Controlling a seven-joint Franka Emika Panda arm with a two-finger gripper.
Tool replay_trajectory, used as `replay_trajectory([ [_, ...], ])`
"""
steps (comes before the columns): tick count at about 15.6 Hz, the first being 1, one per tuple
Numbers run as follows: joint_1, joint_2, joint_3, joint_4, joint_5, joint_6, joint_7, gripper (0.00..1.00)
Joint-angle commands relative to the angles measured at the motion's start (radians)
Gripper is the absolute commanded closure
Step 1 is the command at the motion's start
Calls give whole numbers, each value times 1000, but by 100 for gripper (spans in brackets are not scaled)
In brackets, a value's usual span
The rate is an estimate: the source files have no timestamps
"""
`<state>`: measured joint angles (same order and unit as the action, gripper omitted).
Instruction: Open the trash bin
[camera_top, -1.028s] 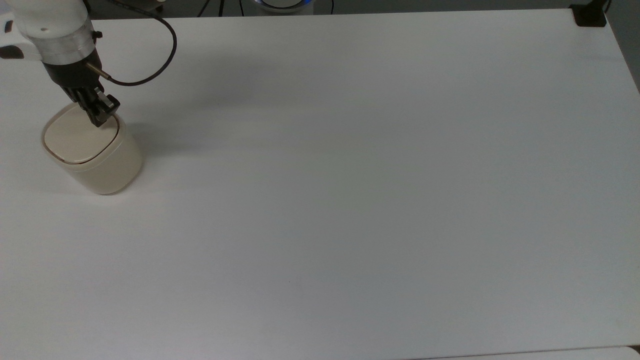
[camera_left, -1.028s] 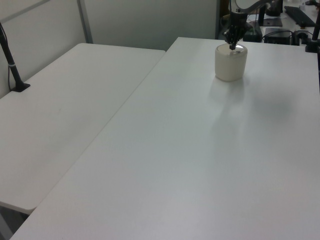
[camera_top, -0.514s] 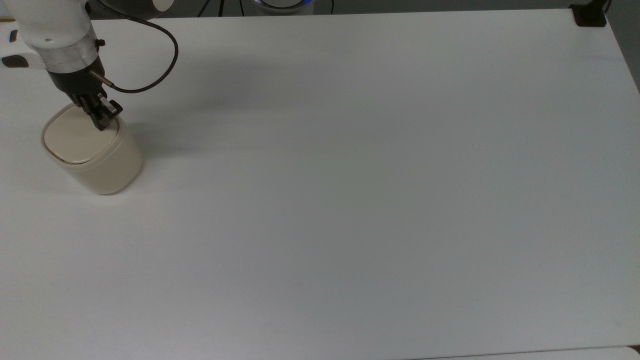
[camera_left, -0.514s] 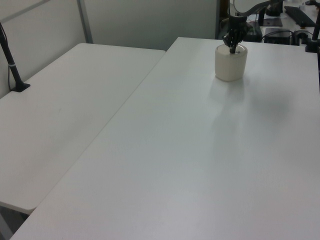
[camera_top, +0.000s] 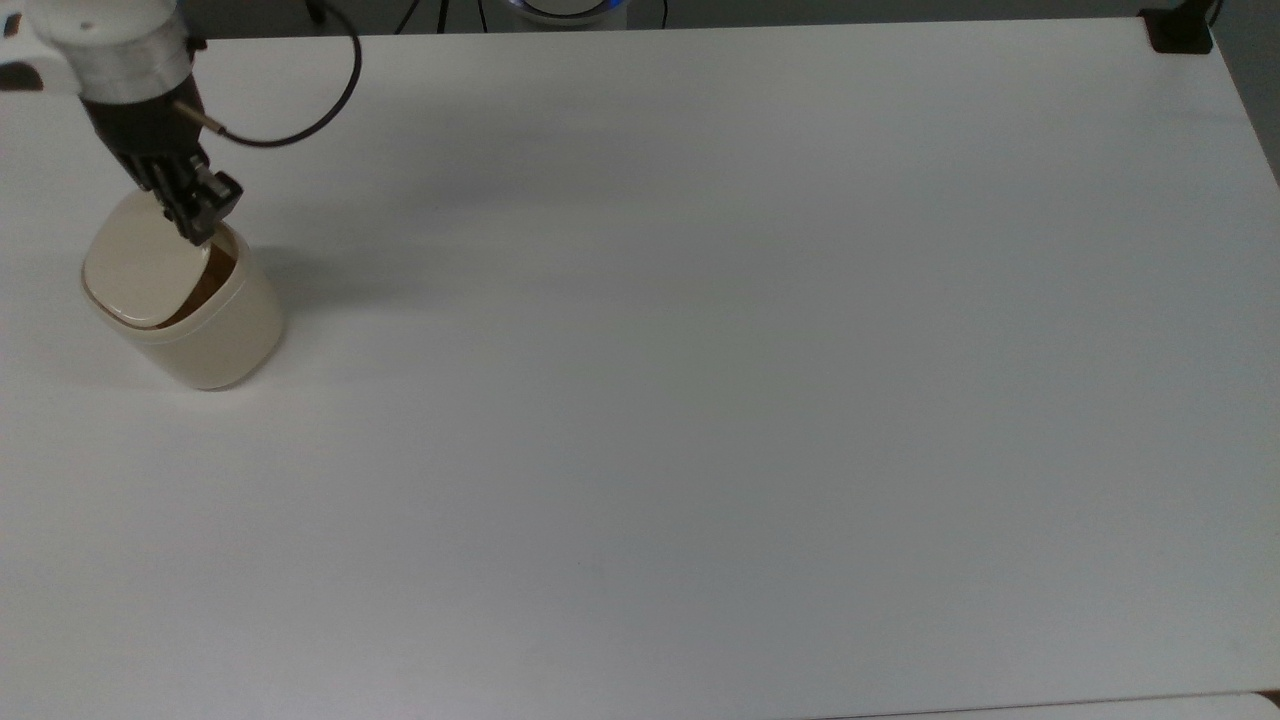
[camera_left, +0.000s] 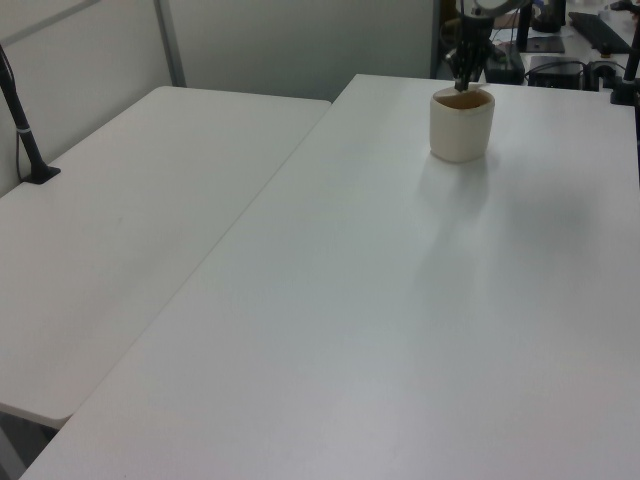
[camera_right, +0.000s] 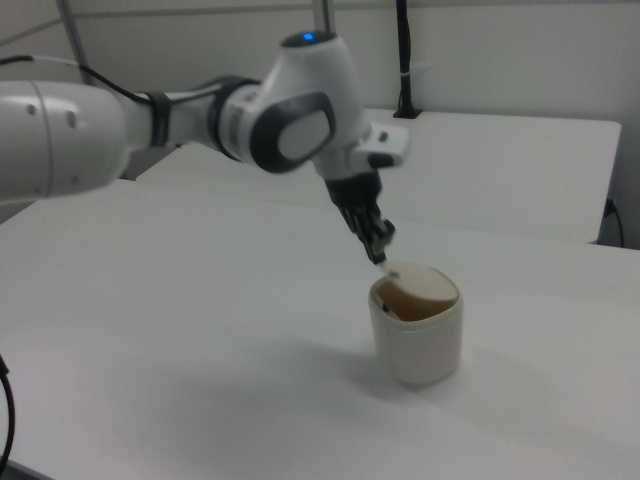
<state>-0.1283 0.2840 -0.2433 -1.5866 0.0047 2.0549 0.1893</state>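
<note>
The trash bin (camera_top: 190, 320) stands on the desk (camera_top: 700, 400) directly under the pincer (camera_top: 200, 222), its lid (camera_top: 140, 270) tilted up (a dark gap shows on the side below the fingertips). The pincer's fingers are pressed together, holding nothing.

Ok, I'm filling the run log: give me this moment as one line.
trash bin lid: partly lifted, dark gap showing | gripper: above bin rim | table: bin standing upright
</note>
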Motion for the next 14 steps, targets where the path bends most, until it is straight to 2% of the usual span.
replay_trajectory([
  [1,84,-121,30,-16,12,-129,-34,74],
  [3,99,-155,85,-21,12,-212,-92,50],
  [4,102,-170,110,-23,12,-261,-115,31],
  [5,110,-187,130,-24,12,-307,-140,0],
  [8,162,-235,141,-55,15,-375,-255,0],
  [11,197,-246,145,-55,15,-442,-243,0],
  [14,197,-243,145,-53,14,-463,-245,0],
])
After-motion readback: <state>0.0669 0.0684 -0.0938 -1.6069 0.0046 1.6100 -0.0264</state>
